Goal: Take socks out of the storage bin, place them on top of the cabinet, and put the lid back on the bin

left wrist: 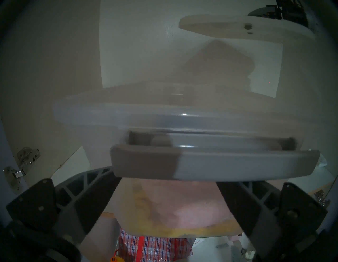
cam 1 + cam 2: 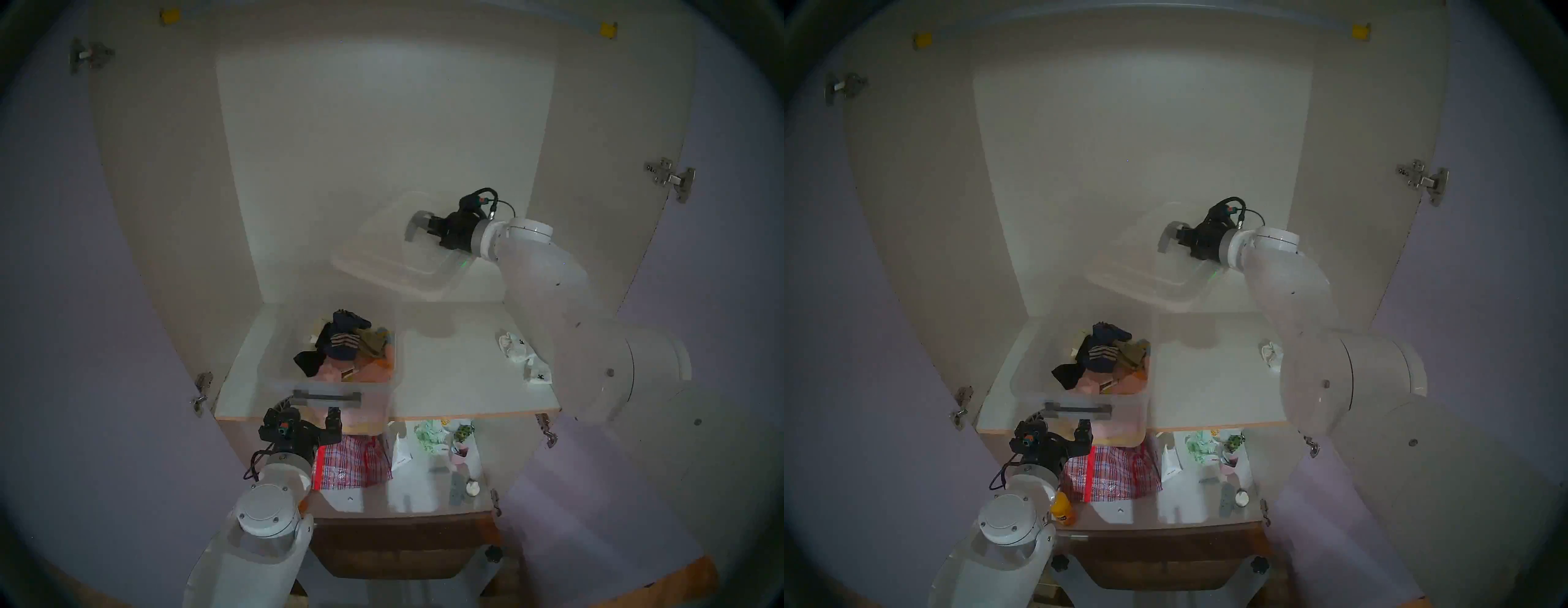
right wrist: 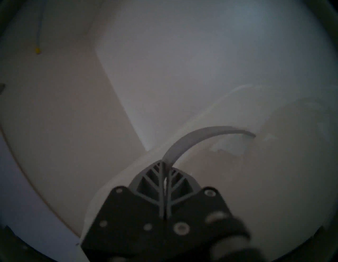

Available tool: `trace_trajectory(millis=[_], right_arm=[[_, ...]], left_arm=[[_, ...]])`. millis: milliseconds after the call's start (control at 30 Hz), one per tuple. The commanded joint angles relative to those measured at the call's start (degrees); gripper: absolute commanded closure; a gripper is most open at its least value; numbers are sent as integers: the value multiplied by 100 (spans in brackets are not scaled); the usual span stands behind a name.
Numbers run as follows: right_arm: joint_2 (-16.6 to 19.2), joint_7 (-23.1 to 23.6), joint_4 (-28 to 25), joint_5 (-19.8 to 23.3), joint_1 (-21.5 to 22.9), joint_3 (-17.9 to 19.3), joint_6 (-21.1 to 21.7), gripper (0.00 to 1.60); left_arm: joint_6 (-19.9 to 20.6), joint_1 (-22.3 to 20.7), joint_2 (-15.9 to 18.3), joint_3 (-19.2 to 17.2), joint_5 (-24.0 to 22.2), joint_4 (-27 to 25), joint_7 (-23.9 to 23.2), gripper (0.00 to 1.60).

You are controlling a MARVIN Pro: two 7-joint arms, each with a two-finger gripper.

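My right gripper (image 2: 424, 231) is pinched on the grey strap (image 3: 204, 136) of the lid (image 2: 394, 267), and I hold the lid tilted in the air near the back wall, above the shelf (image 2: 445, 382) and off to the right of the bin (image 2: 271, 373). My left gripper (image 2: 309, 418) sits just below the bin's bar handle (image 1: 210, 164), its fingers spread wide and touching nothing that I can see. The socks (image 2: 519, 350) lie on the shelf at the right, well apart from the bin and close by my right arm, so I judge the taking-out done. The bin is open, with a navy sock (image 2: 339, 339) and a black sock (image 2: 312, 361) on top of the pile inside.

The step in hand is the lid's return. Next I need to carry it left and forward over the bin, level it, line its corners with the rim and lower it flat. The pile lies below the rim; it should not keep the lid from seating. My left gripper could steady the bin by the handle while I press down
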Motion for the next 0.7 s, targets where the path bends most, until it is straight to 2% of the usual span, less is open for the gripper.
trace_trajectory(millis=[0,233,433,533,667], right_arm=[[-290,197,138,34,368,-55,-250,160],[-595,960,399,-68,377,-347,-356,160],[-812,1436,613,-234,263,-684,-640,160],[-850,1450,689,-296,240,-809,-750,160],[-896,1206,824,-394,196,-956,-958,160]], left_arm=[[-79,-114,14,-12,12,-184,-23,0],[-77,-118,26,0,1,-180,-6,0],[-79,-120,38,8,-8,-181,4,0],[-79,-120,41,10,-11,-181,7,0],[-76,-122,44,14,-14,-178,13,0]])
